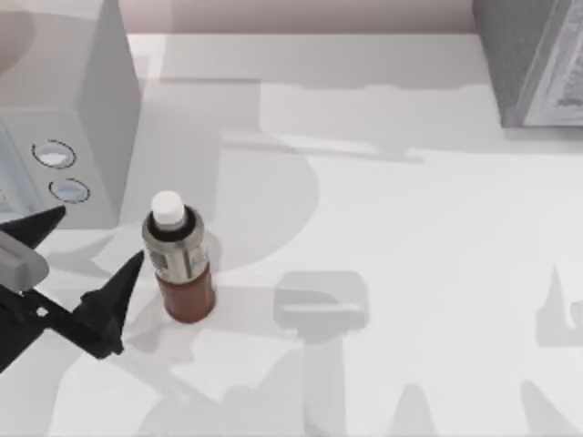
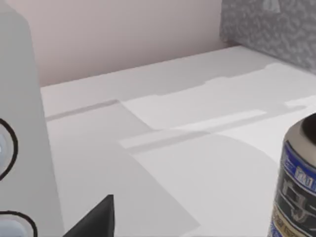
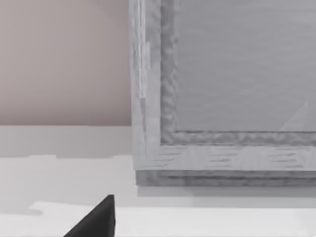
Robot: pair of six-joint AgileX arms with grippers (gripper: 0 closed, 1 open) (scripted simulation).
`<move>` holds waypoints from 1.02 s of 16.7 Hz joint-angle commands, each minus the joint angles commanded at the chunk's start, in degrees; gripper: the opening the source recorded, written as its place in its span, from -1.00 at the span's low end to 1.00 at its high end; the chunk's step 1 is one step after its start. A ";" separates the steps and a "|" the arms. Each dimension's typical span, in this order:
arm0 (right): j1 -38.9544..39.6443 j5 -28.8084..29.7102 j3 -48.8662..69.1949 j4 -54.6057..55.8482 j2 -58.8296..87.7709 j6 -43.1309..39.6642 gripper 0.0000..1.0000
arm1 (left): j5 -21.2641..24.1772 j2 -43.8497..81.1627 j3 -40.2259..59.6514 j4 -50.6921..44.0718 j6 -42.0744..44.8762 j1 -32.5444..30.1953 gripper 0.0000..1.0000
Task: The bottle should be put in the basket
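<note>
My left gripper hangs spread wide just left of the bottle, fingers apart and touching nothing. The bottle stands upright on the counter, beside the pale appliance with round dials. A grey textured box sits well apart from the bottle at the counter's far right corner.

The left gripper beside the bottle has two matte black fingers, each tapering to a sharp triangular tip. A pale grey block sits behind them. In each wrist view, one black wedge-shaped fingertip shows.
</note>
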 joint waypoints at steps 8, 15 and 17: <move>0.00 0.00 0.00 0.00 0.00 0.00 1.00 | 11.35 27.40 0.39 25.12 2.20 -0.79 1.00; 0.00 0.00 0.00 0.00 0.00 0.00 1.00 | 11.72 28.54 0.38 26.17 2.27 -0.79 1.00; 0.00 0.00 0.00 0.00 0.00 0.00 1.00 | 10.15 29.16 2.13 25.45 1.97 -2.61 1.00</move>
